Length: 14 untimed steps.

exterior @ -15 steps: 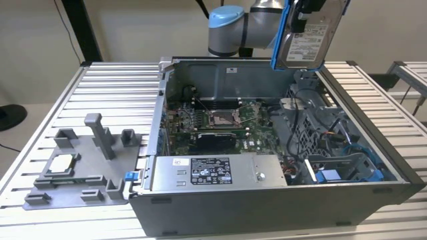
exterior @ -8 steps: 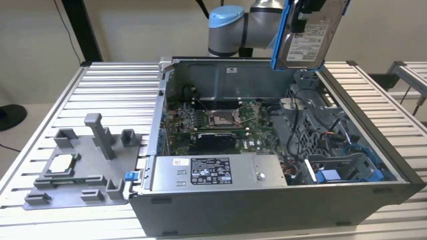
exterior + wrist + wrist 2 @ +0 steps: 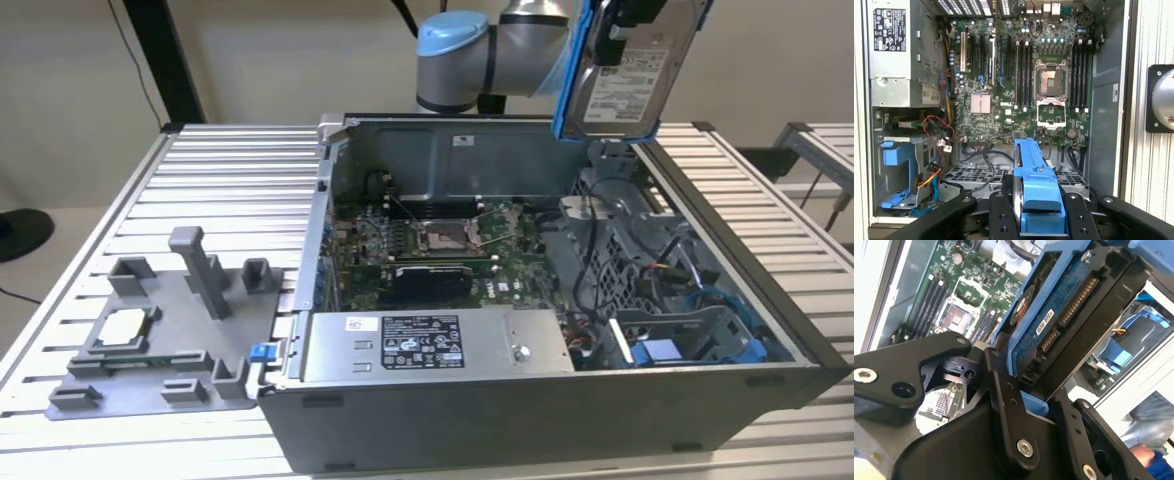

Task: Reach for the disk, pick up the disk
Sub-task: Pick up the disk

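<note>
Silver metal disk point(image 3: 638, 75), blue plastic rails, matt black pincer point(image 3: 1039, 210)

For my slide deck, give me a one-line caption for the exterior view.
Arm's pincer holds the blue-railed disk lifted above the open computer case.

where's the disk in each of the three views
Exterior view: the disk hangs upright at the top, above the open computer case.
Second wrist view: clamped in the hand, its connector end visible.
First wrist view: its blue rail faces the camera, bottom centre.
Shared landmark: the empty processor socket.
</note>
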Available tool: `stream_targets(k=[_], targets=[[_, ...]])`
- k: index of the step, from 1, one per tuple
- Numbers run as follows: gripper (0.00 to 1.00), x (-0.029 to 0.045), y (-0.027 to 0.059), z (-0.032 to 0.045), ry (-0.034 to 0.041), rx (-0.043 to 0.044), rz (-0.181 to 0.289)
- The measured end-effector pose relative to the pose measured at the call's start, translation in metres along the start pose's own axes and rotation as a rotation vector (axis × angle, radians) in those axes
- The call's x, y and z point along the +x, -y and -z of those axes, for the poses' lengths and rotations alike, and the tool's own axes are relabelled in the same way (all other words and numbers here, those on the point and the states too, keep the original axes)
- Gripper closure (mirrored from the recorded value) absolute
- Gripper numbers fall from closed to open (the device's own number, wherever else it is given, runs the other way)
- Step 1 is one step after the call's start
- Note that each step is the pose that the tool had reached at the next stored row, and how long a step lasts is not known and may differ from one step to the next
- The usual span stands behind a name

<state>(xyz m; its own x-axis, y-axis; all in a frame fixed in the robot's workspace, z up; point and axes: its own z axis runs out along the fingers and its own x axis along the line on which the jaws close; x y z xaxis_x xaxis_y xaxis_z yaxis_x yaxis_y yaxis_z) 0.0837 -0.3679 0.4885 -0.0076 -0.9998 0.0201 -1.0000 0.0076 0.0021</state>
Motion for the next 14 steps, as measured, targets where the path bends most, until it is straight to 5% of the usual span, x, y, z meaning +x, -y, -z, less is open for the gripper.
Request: stream_targets(k=[14], targets=[[1.00, 0.0022, 0.0003, 0.0000, -0.0001, 0.0000, 0.000]])
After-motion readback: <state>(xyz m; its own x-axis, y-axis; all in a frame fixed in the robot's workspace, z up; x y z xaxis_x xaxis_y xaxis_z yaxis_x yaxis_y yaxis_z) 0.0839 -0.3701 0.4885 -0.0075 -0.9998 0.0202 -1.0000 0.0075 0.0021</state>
